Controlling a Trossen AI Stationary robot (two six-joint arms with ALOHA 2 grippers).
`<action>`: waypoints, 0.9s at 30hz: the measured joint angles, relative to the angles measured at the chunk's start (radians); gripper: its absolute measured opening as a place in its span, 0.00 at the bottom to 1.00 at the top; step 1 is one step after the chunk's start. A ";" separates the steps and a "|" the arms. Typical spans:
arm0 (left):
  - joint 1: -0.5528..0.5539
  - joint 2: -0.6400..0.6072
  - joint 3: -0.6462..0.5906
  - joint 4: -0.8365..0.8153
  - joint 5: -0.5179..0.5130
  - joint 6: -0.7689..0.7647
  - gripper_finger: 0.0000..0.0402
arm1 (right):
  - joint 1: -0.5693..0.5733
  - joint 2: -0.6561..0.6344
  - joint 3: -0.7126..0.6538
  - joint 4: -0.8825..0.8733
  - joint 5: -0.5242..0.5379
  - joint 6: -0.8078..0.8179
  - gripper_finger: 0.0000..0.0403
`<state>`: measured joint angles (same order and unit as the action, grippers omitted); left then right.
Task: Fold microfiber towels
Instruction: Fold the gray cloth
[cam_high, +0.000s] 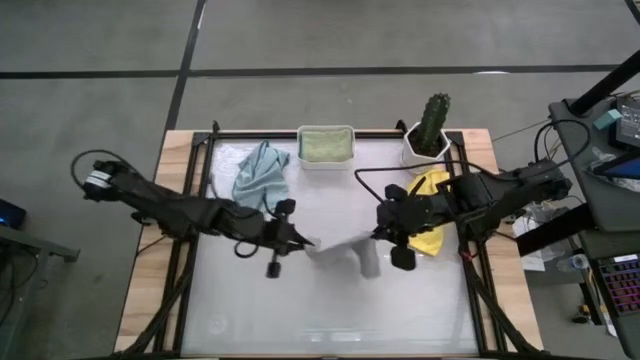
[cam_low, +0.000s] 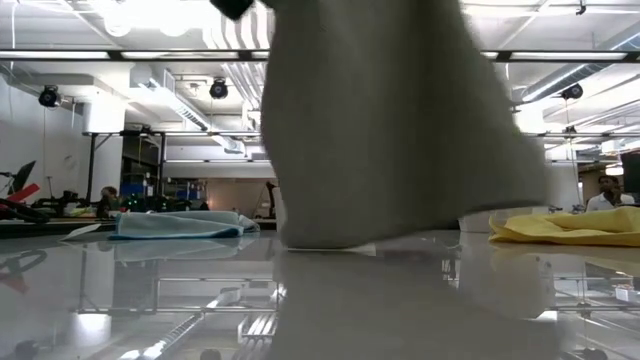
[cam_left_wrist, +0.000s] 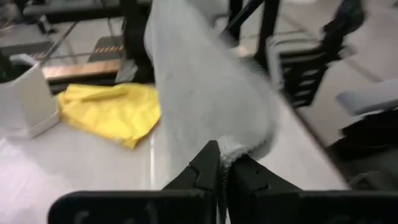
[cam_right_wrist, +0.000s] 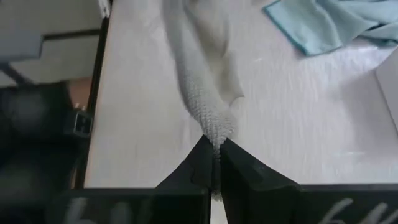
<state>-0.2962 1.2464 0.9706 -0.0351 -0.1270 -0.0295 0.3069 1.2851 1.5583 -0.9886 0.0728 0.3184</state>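
Grey towel (cam_high: 345, 253) hangs stretched between both grippers over the middle of the white surface (cam_high: 330, 320), long axis running left to right, sagging in between; its lower part touches the surface in the low view.

Left gripper (cam_high: 303, 241): fingers pinched fully together on the towel's left corner. Right gripper (cam_high: 378, 236): fingers likewise closed tight on the right corner; the cloth trails away from them as a narrow twisted strip in the right wrist view.

Room: the near half of the surface, toward the front edge, lies open. Far side is more crowded. Pale blue towel (cam_high: 260, 175) lies crumpled at the far left, near the left rail. White tub (cam_high: 326, 146) with a green towel (cam_high: 325, 145) inside sits at the far edge. Potted cactus (cam_high: 431, 128) stands at the far right corner. Yellow towel (cam_high: 432, 228) lies bunched at the right edge, partly under the right arm.
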 joint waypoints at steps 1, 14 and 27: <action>0.000 -0.023 0.003 -0.012 0.012 0.000 0.00 | 0.000 0.001 0.010 -0.023 -0.003 -0.007 0.02; 0.083 -0.203 0.002 -0.226 0.024 0.012 0.00 | -0.041 0.004 0.042 -0.091 0.145 -0.135 0.02; 0.228 -0.185 0.248 -0.594 0.070 0.122 0.00 | -0.146 0.011 0.042 -0.040 0.314 -0.232 0.02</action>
<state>-0.0678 1.0612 1.2190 -0.6296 -0.0569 0.0926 0.1609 1.2957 1.6001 -1.0288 0.3869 0.0861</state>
